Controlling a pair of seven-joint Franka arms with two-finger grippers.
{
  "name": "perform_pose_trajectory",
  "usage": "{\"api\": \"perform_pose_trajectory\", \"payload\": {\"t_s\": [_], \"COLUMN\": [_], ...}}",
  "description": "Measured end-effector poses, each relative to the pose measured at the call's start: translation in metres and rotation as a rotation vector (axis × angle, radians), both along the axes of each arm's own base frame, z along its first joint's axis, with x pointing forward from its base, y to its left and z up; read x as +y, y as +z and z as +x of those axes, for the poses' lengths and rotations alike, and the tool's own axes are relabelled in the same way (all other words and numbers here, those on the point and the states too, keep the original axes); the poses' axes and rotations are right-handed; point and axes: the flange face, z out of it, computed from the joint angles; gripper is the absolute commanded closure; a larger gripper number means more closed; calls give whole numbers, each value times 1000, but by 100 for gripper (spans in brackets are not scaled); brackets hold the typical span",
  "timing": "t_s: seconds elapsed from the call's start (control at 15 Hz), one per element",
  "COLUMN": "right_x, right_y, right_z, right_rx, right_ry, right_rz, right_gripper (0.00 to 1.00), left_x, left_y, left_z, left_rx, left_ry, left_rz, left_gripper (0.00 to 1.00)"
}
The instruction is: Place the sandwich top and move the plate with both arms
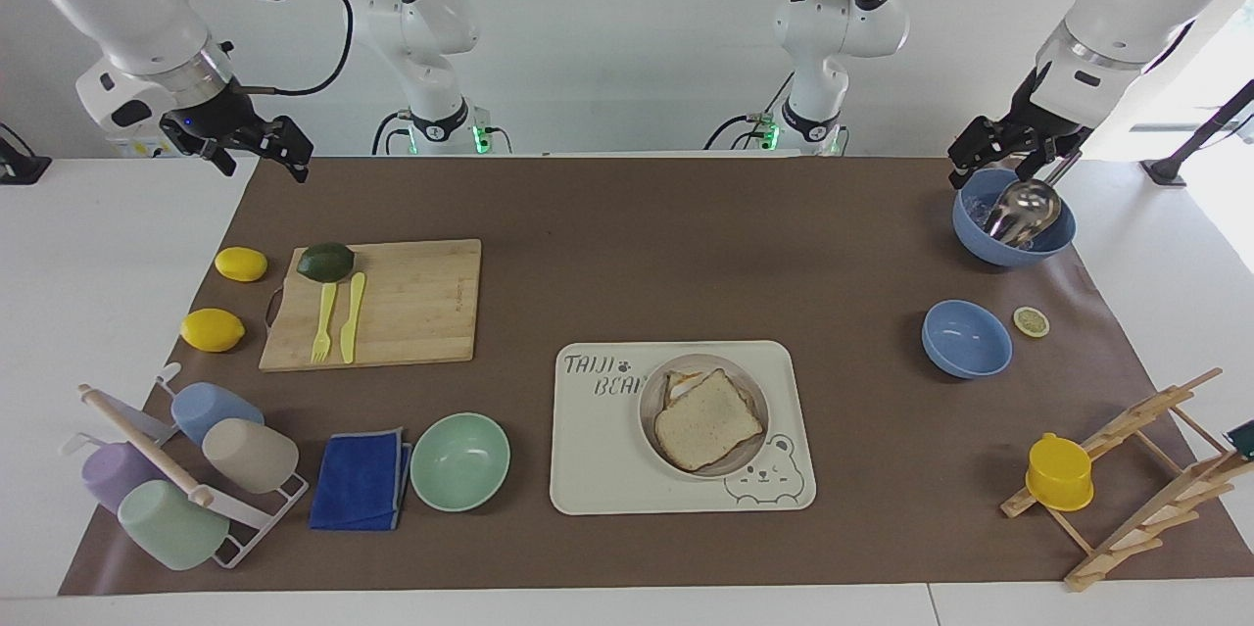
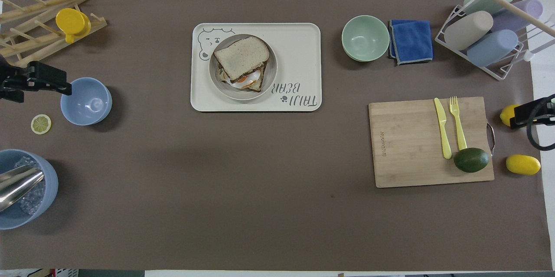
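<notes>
The left gripper [image 1: 991,148] hangs with fingers [image 1: 965,156] spread and empty above the small empty blue bowl, at the left arm's end of the desk [image 1: 627,254]. The right gripper [image 1: 263,148], fingers apart and empty, waits over the desk edge by the cutting board [image 1: 392,305]. Well apart from both, the sandwich top [image 1: 707,419] lies on the egg toast in the plate [image 1: 651,410], which sits on the bear tray [image 1: 598,450].
</notes>
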Motion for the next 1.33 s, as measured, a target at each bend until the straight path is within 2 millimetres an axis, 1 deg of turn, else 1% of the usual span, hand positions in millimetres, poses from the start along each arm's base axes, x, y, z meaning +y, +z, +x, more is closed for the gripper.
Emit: {"api": "perform_pose_trajectory", "payload": {"t_s": [0.2,0.27,0.53,0.73,1.33], "right_x": [0,0,0,0,0], "right_y": [0,0,0,0,0], "right_z": [0,0,0,0,0], "right_rx": [0,0,0,0,0], "right_ry": [0,0,0,0,0], "right_rz": [0,0,0,0,0], "right_gripper": [0,0,0,0,0], "left_x": [4,3,-14,-22,-22], "left_y": [-1,-2,-4,1,2], "left_z": [-2,-2,-3,-4,-5], "left_rx": [7,12,17,12,16], "left_ry": [3,-5,-36,-51,-52], "left_rz": [3,4,7,7,8], "left_gripper": [0,0,0,0,0]}}
